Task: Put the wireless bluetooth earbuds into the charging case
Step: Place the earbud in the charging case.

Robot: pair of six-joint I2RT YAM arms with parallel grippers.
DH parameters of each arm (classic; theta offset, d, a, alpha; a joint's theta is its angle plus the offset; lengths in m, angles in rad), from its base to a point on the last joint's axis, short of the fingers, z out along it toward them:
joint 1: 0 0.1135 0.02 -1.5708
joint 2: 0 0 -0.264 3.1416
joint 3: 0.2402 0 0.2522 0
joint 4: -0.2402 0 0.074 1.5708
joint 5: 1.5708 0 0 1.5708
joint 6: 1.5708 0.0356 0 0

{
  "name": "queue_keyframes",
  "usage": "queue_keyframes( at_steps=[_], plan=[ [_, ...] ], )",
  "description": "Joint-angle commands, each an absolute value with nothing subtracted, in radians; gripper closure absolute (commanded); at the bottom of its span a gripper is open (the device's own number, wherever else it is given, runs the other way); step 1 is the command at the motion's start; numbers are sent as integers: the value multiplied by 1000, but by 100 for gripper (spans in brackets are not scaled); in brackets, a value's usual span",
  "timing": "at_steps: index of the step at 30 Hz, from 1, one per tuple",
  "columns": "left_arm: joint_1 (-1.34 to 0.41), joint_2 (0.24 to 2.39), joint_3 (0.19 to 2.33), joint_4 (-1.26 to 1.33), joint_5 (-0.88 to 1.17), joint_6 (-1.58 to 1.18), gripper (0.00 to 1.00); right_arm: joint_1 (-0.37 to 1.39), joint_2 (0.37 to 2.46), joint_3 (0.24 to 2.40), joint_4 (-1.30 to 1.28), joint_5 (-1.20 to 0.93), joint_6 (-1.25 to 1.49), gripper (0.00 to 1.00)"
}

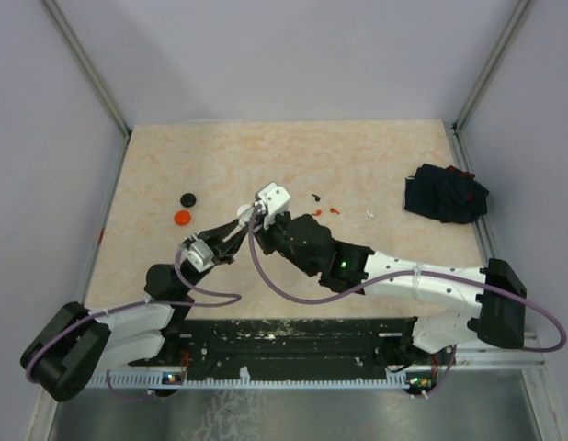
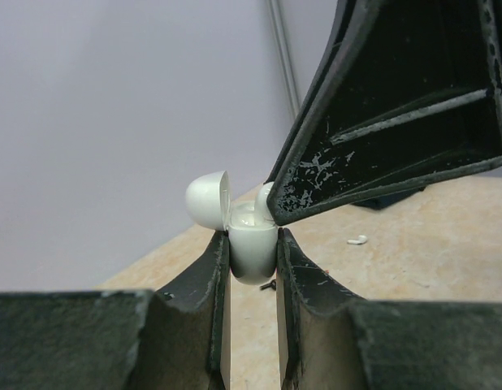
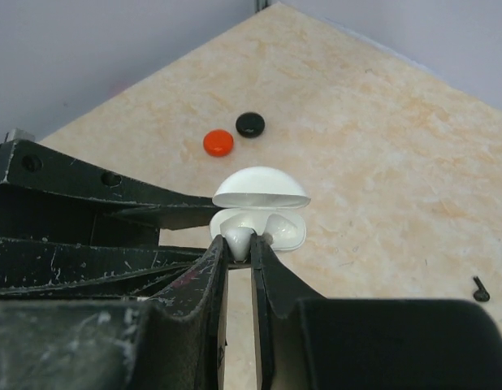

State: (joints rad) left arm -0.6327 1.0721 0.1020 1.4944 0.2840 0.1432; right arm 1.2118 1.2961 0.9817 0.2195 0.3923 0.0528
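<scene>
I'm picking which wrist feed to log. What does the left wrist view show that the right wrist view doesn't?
Only the left wrist: a loose white earbud on the table beyond the charging case. Only the right wrist: the red disc and the black disc. Both: the case with its lid open, clamped in the left end effector, and the right end effector holding a second white earbud at its opening.

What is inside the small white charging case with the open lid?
One small white earbud, pinched by the right gripper, sits in one socket of the glossy white clamshell case. The other socket looks empty. How deep the bud sits is hidden by the fingers.
</scene>
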Motion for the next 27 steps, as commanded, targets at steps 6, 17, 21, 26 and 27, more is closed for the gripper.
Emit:
queue_keyframes(
  at_steps=[6,17,21,26,27],
  plan=[
    [-645,1041,98,1506,364,281,100,1234,1391,1219,-231,397,244,91],
    [-649,1060,80,1522,362,305,100,1212,1484,1391,-446,409,466,88],
    [-654,1089,71,1586,350,287,100,1194,1496,1423,-482,427,544,86],
    [-665,1125,73,1631,353,280,100,1144,1523,1471,-535,364,634,86],
    [-667,1132,75,1633,354,281,100,1136,1526,1478,-543,345,652,86]
  ],
)
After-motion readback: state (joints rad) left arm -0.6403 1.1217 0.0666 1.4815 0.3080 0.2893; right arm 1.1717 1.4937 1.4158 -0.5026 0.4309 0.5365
